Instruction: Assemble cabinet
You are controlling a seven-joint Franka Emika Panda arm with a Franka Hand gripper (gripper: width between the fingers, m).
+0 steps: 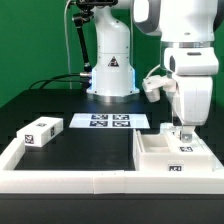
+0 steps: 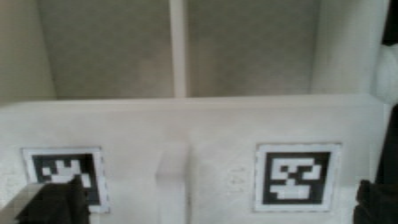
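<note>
The cabinet's large hollow body (image 1: 165,153) is white and lies at the exterior view's right, by the table's front edge, with a tag on its front face. My gripper (image 1: 181,131) hangs straight down just above its far part. In the wrist view the body (image 2: 196,130) fills the frame, with two tags (image 2: 294,176) on a flat face. My gripper (image 2: 205,205) is open; its dark fingertips (image 2: 43,204) stand wide apart at either side of that face and hold nothing. A smaller white cabinet block (image 1: 40,131) with tags lies at the exterior view's left.
The marker board (image 1: 108,121) lies flat in the middle, in front of the robot's base (image 1: 110,70). A low white rim (image 1: 90,180) edges the black table at the front and left. Cables run behind at the left.
</note>
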